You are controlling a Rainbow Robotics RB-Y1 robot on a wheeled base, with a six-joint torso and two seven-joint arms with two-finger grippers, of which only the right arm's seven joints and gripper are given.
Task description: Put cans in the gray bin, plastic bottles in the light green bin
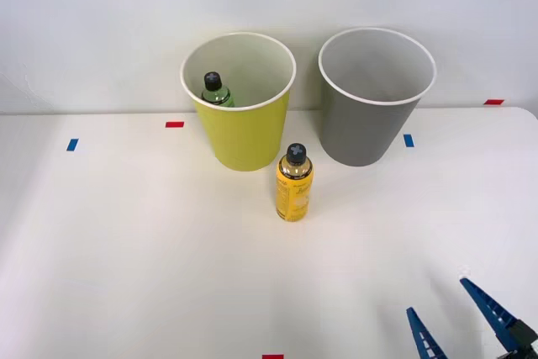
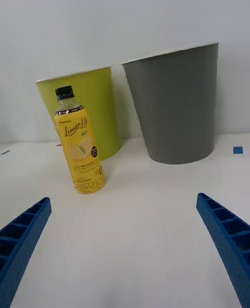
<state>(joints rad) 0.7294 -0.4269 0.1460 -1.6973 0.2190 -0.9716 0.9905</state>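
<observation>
Right claw (image 1: 461, 315) released above the table, yellow bottle (image 1: 294, 184) well ahead, standing upright

- White table (image 1: 126, 275), the landmark for everything below.
- Red tape marks on the table: one at its far left (image 1: 174, 124), one at the far right edge (image 1: 493, 102), one at the near edge (image 1: 272, 356).
- Blue tape marks (small squares): one far left (image 1: 72, 145), one right of centre (image 1: 408, 140).
- Pale wall (image 1: 101, 23) behind the table.
</observation>
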